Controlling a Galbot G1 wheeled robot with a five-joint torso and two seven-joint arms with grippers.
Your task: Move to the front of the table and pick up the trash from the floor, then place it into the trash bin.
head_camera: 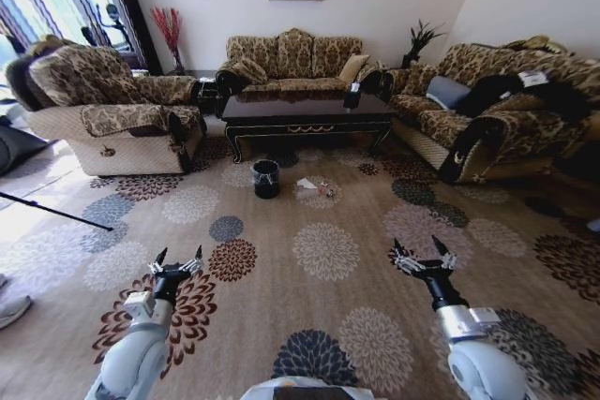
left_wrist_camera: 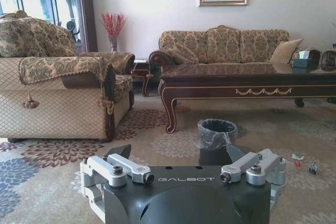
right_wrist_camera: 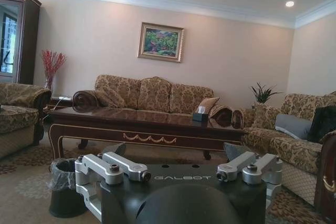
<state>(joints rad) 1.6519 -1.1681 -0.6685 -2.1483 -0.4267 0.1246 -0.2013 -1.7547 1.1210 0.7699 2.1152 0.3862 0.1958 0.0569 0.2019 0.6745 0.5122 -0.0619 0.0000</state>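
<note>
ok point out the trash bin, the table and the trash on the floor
trash bin (head_camera: 265, 178), head view, on its black side wall
table (head_camera: 309, 106), head view, on a bare part of the glossy top
trash (head_camera: 307, 184), head view, on the white crumpled paper scrap

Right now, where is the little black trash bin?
In the head view the trash bin stands on the floor just in front of the table, toward its left end, with the trash lying on the carpet just to its right.
</note>
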